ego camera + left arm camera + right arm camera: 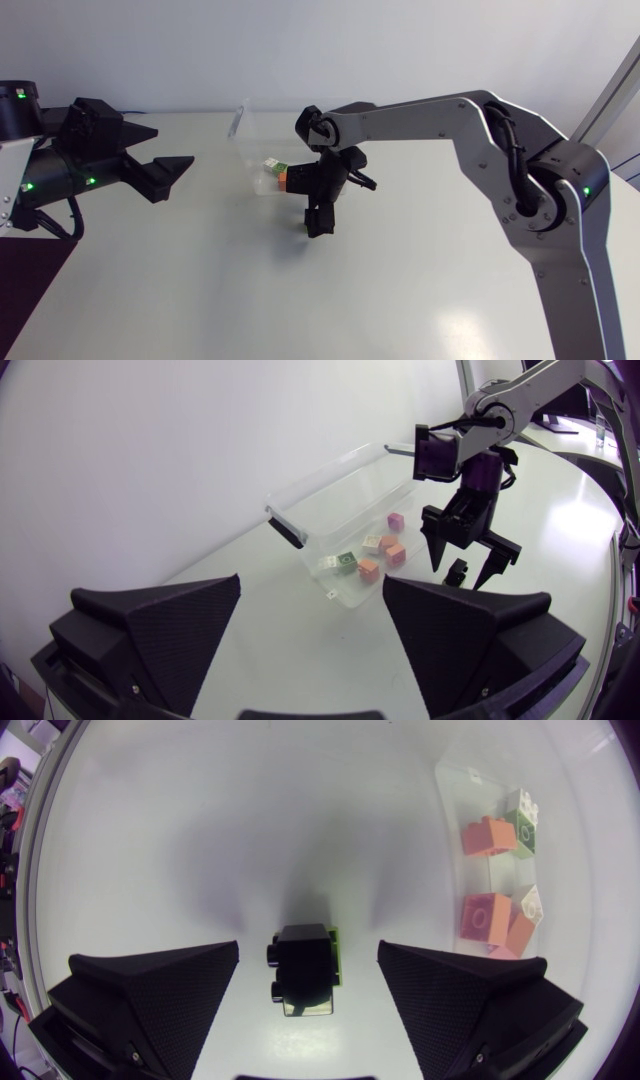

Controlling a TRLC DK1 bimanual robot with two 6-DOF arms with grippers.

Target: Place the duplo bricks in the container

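A clear plastic container (252, 140) stands at the table's far middle and holds several duplo bricks (276, 172). In the left wrist view these bricks (369, 568) are orange, green, white and pink. A black brick (303, 970) lies on the table just outside the container (452, 778), with a green brick (334, 952) partly hidden beneath it. My right gripper (308, 962) hangs open straight above this black brick (457, 571), a finger on each side and neither touching it. My left gripper (172, 178) is open and empty at the left, well away from the container (330, 500).
The right arm (470, 115) arches over the table's right half from its base (560, 200). The container's dark clip (284, 526) faces my left gripper (312, 585). Bare white tabletop (250, 290) lies in front.
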